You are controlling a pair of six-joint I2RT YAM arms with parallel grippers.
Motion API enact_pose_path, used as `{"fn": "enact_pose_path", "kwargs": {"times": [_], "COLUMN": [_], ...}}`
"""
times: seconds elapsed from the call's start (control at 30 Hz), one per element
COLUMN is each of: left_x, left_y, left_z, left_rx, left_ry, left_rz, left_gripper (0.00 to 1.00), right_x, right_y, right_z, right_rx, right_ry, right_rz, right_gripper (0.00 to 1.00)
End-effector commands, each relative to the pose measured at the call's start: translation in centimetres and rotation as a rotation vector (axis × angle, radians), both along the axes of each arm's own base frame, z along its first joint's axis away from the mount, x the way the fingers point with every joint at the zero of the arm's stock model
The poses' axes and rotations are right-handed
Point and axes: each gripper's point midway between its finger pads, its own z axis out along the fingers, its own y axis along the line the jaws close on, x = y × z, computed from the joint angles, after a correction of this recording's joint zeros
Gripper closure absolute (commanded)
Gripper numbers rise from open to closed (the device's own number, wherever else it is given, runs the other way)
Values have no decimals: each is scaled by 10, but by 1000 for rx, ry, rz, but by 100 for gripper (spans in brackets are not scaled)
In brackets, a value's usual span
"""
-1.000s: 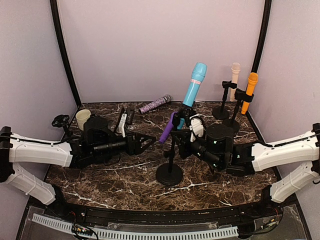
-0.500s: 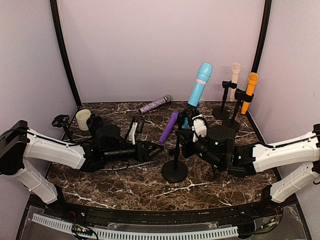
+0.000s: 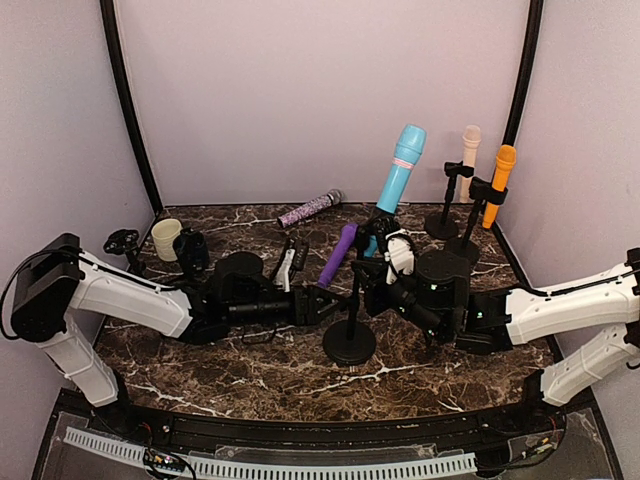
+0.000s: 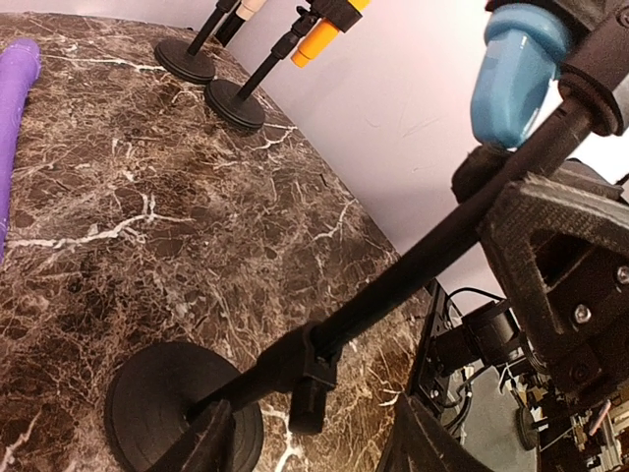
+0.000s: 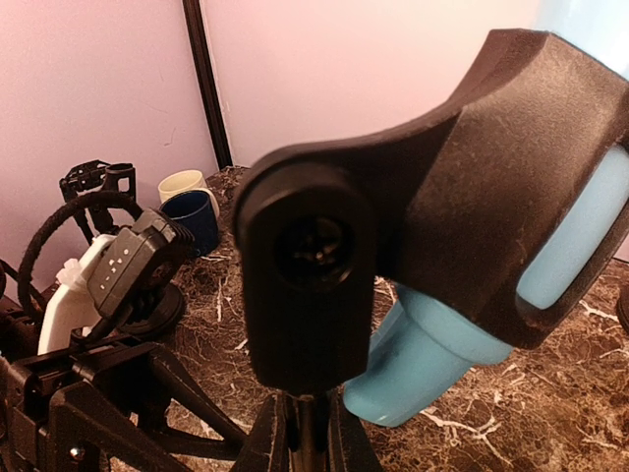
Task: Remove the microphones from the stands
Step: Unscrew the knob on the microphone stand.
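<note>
Blue microphone (image 3: 400, 170) sits clipped in stand (image 3: 351, 340) at centre of table (image 3: 250, 365), tilted toward 1 o'clock. Left end effector (image 3: 335, 303), at pole's 9 o'clock, partly open, straddles it low. Right end effector (image 3: 368, 278), at 3 o'clock, is clamped on the pole under the clip. Orange microphone (image 3: 503, 165) beyond, 1 o'clock.

Looks like a robotics lab test cell to me. Plain lilac walls (image 3: 320, 90) boxed in by black posts (image 3: 125, 100), two white-and-black robot arms (image 3: 130, 300) bolted at the near edge of a marble-look table (image 3: 250, 370), a slotted cable duct (image 3: 300, 468) along the front, plus staged props: a blue microphone (image 3: 400, 165) on a stand (image 3: 350, 348), and mugs (image 3: 166, 238).
</note>
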Motion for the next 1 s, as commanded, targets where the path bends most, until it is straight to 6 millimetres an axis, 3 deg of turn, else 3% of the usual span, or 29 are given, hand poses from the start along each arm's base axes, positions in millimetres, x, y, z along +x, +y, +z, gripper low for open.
{"fn": "enact_pose_path", "kwargs": {"times": [0.0,0.3,0.6,0.97], "left_x": [8,12,17,16], "left_y": [-5,-7,-9,3], "left_z": [7,2,-6,-38], "left_rx": [-22,-18,-4,51], "left_ry": [14,37,59,150], "left_rz": [45,63,81,138], "left_gripper": [44,66,77,86], "right_x": [-1,-2,-2,-2], "right_y": [-4,-2,-1,2], "right_z": [31,31,29,28], "right_rx": [120,116,107,84], "right_ry": [-35,-39,-38,-43], "right_rz": [-11,-5,-7,-10], "right_gripper": [100,100,100,100]}}
